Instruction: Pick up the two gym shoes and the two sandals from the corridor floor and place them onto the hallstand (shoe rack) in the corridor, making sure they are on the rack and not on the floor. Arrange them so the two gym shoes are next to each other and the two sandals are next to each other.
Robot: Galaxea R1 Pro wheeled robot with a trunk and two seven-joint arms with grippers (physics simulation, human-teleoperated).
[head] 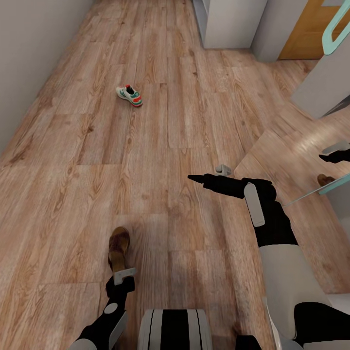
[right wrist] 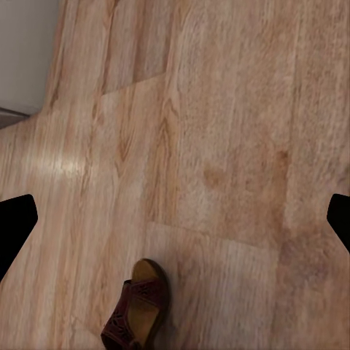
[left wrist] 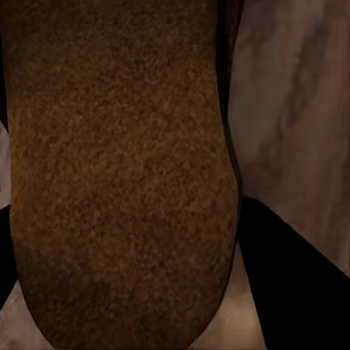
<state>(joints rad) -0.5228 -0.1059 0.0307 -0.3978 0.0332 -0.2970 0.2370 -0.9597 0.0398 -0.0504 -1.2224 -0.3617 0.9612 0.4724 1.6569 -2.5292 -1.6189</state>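
Observation:
One gym shoe (head: 129,95), white with green and red-orange accents, lies alone on the corridor floor (head: 160,146) far ahead on the left. A brown sandal (head: 118,248) sits just in front of the robot's base. My left gripper (head: 124,275) is at its near end. In the left wrist view the sandal (left wrist: 120,175) lies close between the dark fingers (left wrist: 292,277), which press on both its sides. My right gripper (head: 196,178) hovers open over bare floor to the right. Its wrist view shows a sandal (right wrist: 138,310) on the planks below.
A tall mirror with a teal frame (head: 335,29) leans along the right side, reflecting the floor and a brown sandal (head: 324,180). Pale grey walls (head: 233,22) and an orange door (head: 311,34) close the far end. A grey wall (head: 24,58) runs along the left.

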